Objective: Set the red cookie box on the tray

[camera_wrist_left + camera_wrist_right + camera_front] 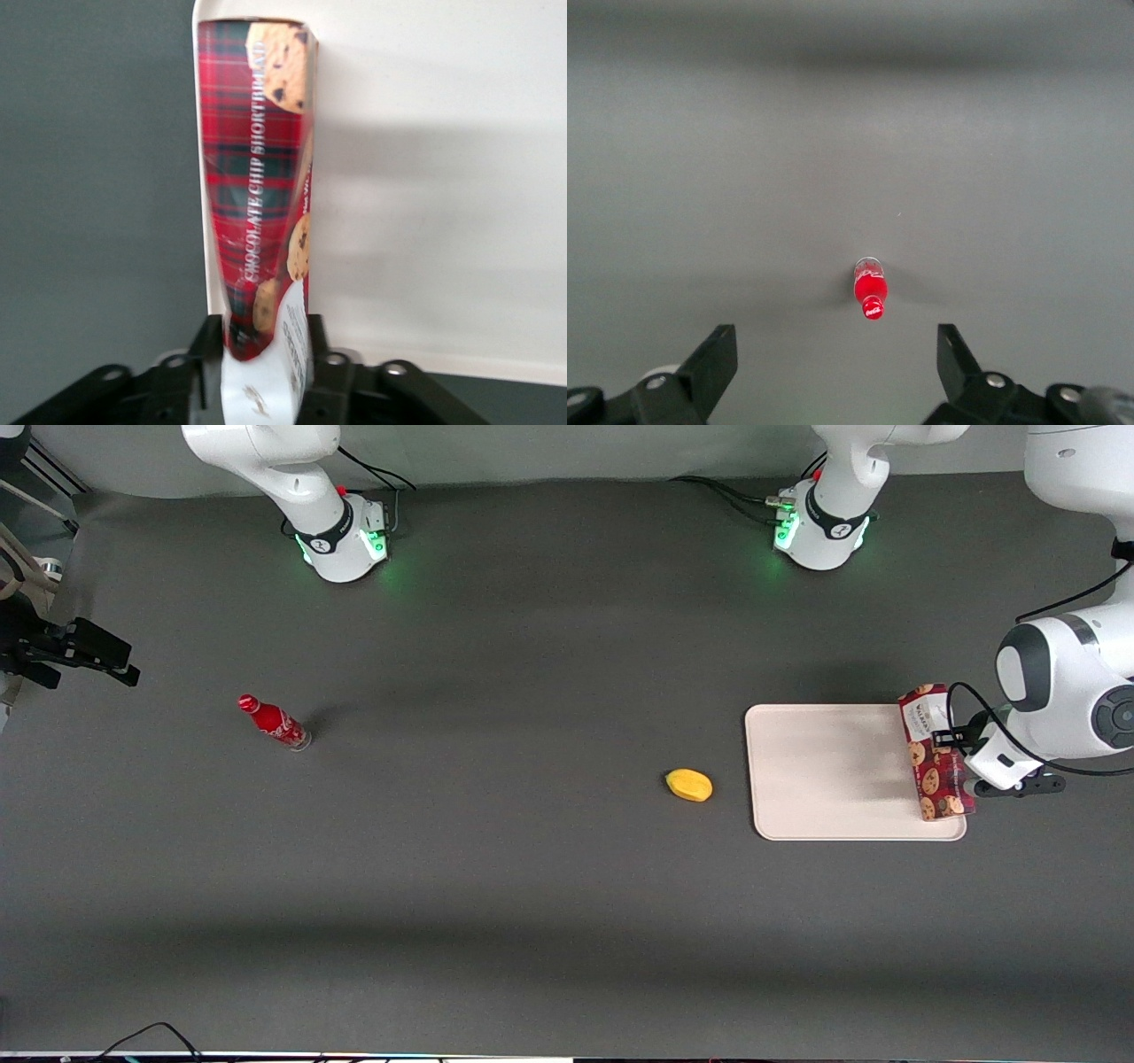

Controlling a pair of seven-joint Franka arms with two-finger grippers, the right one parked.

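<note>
The red cookie box [935, 755], a dark-red plaid carton printed with cookies, hangs over the rim of the tray [824, 772] at the working arm's end of the table. My left gripper [955, 739] is shut on the box's white label end. In the left wrist view the black fingers [209, 343] press both sides of the box [259, 168], which stretches away from the gripper [264, 343] along the off-white tray's [443, 177] edge. Whether the box touches the tray I cannot tell; it casts a shadow on the tray.
A yellow fruit-shaped object [689, 785] lies on the grey table beside the tray, toward the parked arm. A small red bottle [274, 722] stands much farther toward the parked arm's end, and shows in the right wrist view as the bottle [870, 290]. Both arm bases [819, 531] stand farthest from the camera.
</note>
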